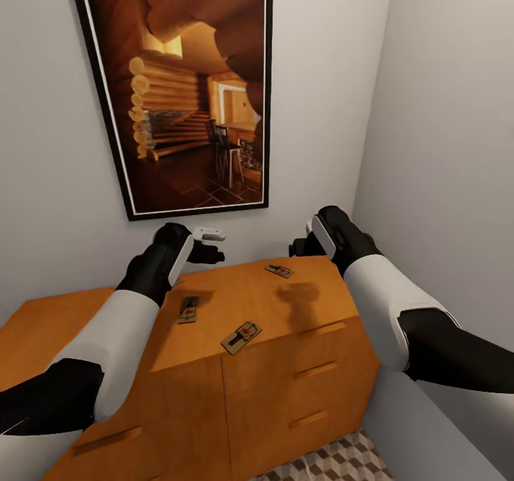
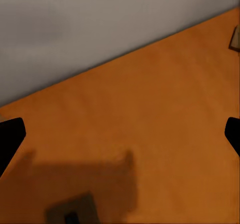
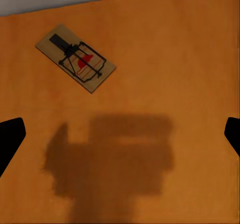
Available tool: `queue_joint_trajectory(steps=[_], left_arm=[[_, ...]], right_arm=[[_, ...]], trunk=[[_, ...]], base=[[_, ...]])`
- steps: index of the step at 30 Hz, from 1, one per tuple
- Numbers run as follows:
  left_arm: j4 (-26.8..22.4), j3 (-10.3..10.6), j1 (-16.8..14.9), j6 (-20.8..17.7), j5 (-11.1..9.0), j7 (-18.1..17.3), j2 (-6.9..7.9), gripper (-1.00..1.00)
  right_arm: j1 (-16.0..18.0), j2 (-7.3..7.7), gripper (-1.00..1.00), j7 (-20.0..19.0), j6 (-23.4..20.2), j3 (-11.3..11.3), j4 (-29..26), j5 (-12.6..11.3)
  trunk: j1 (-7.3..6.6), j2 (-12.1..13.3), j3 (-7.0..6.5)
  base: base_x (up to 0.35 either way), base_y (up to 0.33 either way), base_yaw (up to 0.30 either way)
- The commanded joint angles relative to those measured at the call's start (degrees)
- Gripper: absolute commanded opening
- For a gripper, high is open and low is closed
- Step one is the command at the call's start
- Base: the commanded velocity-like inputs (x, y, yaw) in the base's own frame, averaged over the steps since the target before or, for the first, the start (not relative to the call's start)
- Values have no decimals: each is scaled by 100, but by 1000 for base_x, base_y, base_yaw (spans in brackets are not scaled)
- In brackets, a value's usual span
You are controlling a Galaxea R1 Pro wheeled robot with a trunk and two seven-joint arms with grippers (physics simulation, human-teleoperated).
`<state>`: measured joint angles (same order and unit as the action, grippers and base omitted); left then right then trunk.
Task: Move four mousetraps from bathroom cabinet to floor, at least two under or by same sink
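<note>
A framed log-cabin picture (image 1: pixel 189 88) hangs on plain grey corner walls (image 1: pixel 442 110).

left arm: reached forward toward 12 o'clock, forearm white, wrist black | left claw (image 1: pixel 208 244): fingers spread wide, nothing between | right arm: bent in from 4 o'clock | right claw (image 1: pixel 300 247): fingers apart, empty

2 mousetraps (image 2: pixel 72 211) cut by left wrist view's edges, blurred.
</note>
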<state>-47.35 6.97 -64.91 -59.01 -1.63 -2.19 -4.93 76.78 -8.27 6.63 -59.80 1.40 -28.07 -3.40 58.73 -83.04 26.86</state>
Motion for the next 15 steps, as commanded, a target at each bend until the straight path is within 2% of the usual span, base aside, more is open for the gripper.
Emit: queue_joint_trajectory(steps=[1, 15], left_arm=[[-4, 5, -5, -23, -13, 0, 1, 100], [5, -2, -5, -23, -6, 0, 8, 100]], right_arm=[[3, 1, 100, 44, -20, 15, -5, -39], [-4, -5, 100, 245, -20, 18, -1, -43]], trunk=[[0, -4, 7], [0, -4, 7]], base=[[0, -82, 0], [0, -22, 0]])
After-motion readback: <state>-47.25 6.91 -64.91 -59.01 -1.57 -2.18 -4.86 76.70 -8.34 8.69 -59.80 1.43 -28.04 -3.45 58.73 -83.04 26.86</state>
